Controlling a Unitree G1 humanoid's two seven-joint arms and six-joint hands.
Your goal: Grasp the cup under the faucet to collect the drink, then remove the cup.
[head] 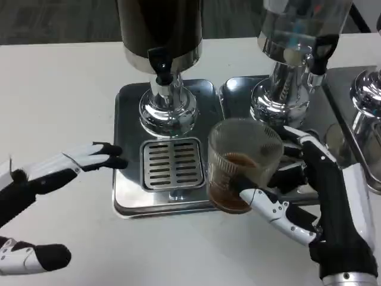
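Collection appears complete: the cup [243,164] holds brown drink and sits clear of the faucet [161,65], over the right edge of the drip tray [128,196]. The right robot hand [309,190] grasps the cup. The left robot hand [53,173] is released, fingers spread above the surface [59,89]. Remaining: setting the cup aside.

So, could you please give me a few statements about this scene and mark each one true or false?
1. The right hand holds the cup. True.
2. The cup is empty. False: brown drink sits in its bottom.
3. The cup stands centred on the slotted grate. False: it is off the grate's right edge.
4. The left hand holds nothing. True.
5. The dark dispenser stands behind the grate. True.
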